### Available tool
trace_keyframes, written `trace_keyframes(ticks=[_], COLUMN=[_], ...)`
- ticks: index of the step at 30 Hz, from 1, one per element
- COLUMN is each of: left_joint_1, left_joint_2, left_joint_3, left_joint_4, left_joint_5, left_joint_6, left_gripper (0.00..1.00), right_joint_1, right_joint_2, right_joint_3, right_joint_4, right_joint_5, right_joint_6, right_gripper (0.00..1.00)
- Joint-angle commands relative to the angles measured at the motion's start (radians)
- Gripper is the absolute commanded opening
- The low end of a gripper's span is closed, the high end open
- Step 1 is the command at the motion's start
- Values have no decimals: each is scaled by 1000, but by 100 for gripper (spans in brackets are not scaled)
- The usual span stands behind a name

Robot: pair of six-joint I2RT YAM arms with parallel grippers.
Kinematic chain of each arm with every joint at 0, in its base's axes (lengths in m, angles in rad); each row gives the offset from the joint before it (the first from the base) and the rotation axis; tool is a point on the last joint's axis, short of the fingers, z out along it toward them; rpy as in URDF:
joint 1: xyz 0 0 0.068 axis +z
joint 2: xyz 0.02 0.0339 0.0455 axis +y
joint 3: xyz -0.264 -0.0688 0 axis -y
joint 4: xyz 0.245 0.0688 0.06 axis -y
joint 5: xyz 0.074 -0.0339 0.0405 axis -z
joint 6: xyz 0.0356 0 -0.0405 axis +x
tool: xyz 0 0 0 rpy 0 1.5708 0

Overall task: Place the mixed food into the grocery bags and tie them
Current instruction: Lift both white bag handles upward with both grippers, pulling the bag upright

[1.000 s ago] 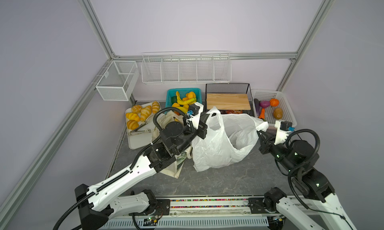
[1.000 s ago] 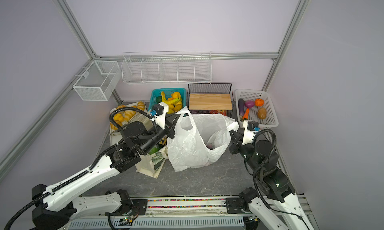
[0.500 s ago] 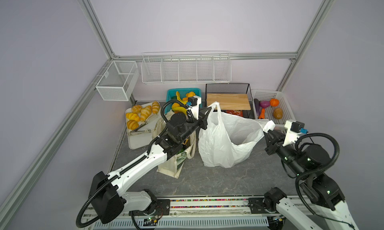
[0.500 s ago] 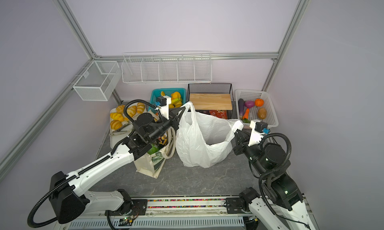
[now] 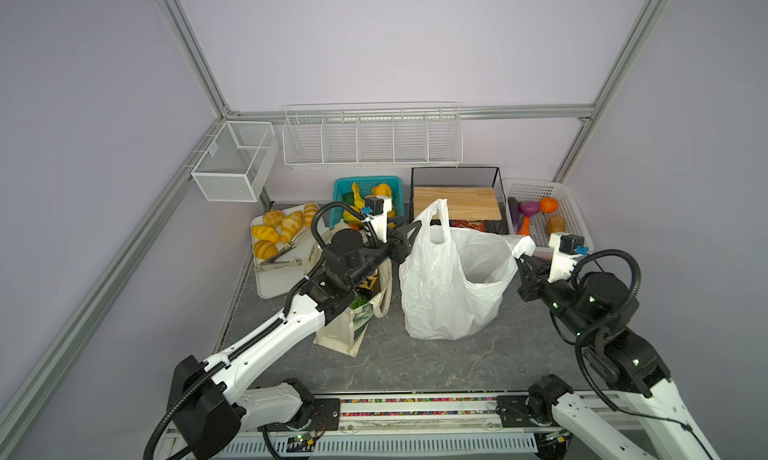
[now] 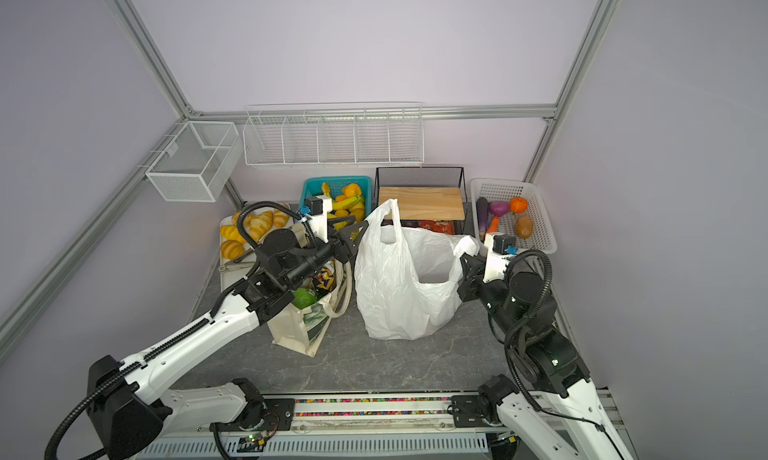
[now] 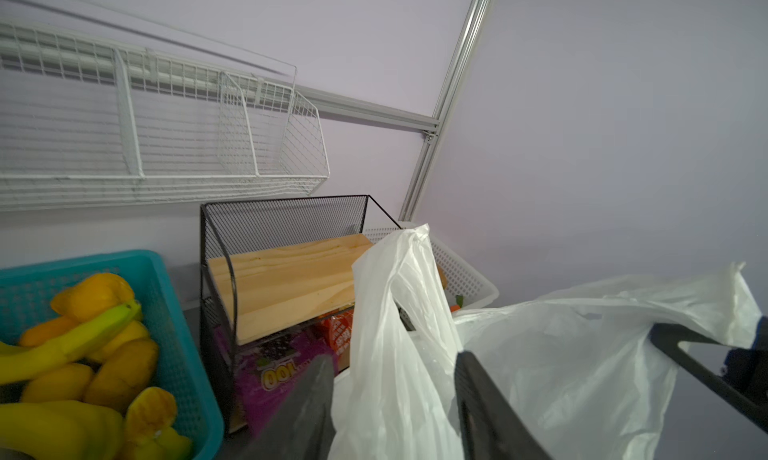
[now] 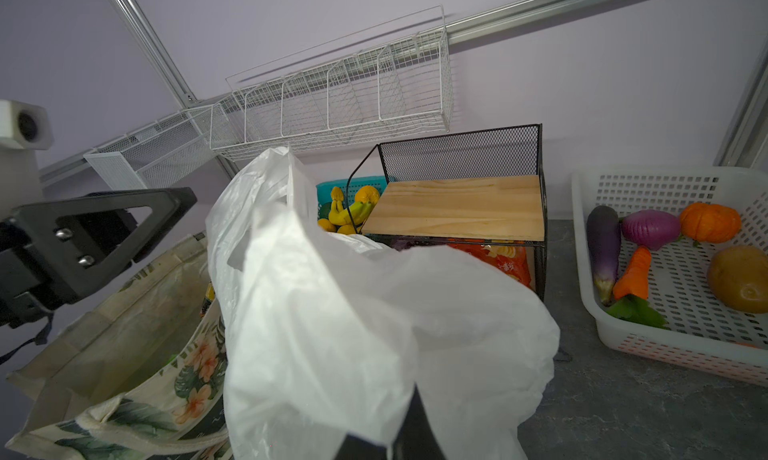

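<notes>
The white plastic grocery bag [image 5: 449,287] [image 6: 399,283] stands open mid-table, empty as far as I can see. My left gripper [image 5: 405,239] [image 7: 395,358] is open, its jaws apart on either side of the bag's left handle [image 7: 399,296], which hangs loosely between them. My right gripper [image 5: 524,264] [image 8: 409,429] is shut on the bag's right handle. The cream canvas tote [image 5: 349,329] [image 8: 124,354] stands under my left arm. It holds the black-and-yellow snack bag [image 6: 326,280] and the green snack bag [image 6: 304,298].
A teal basket [image 5: 338,188] of fruit, a black mesh rack [image 5: 455,175] with a wooden shelf and a white basket [image 5: 573,217] of vegetables, one of them orange and round [image 5: 548,204], line the back. A tray [image 5: 270,287] of bread rolls sits at the left. White wire baskets hang on the wall.
Both arms lifted the plastic bag and drew its mouth apart. The left jaws, shut on the left handle before, now stand apart. The right gripper keeps its hold.
</notes>
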Motion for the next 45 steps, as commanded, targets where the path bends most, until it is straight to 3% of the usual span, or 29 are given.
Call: trace_keyframes(ticks=[1,4,8,20,24,29,35,40,45], left_joint_1=[-63,-158,-173,-190,-209,-226,-229,-229,-229], left_joint_2=[-60,-32,91,544,656,731,773,769,719], left_joint_3=[30,129,335,975,1125,1208,1242,1234,1185], left_joint_4=[-61,-168,-356,-876,-1007,-1062,-1085,-1075,-1030], left_joint_5=[-35,-191,-287,-358,-392,-477,-495,-458,-392], left_joint_6=[66,188,183,246,258,294,311,304,287], left_gripper=[61,70,74,83,81,67,48,30,4], right_joint_1=[-5,-5,-5,-6,-6,-5,-5,-6,-5], right_joint_2=[6,17,22,29,37,46,52,44,27], right_joint_3=[-15,-16,-21,-21,-24,-28,-29,-30,-33], right_joint_4=[30,40,43,55,63,74,77,71,60], right_joint_5=[15,5,1,-11,-16,-19,-19,-11,10], right_joint_6=[-18,-16,-14,-21,-23,-21,-22,-24,-30], right_gripper=[6,6,6,6,6,6,6,6,6])
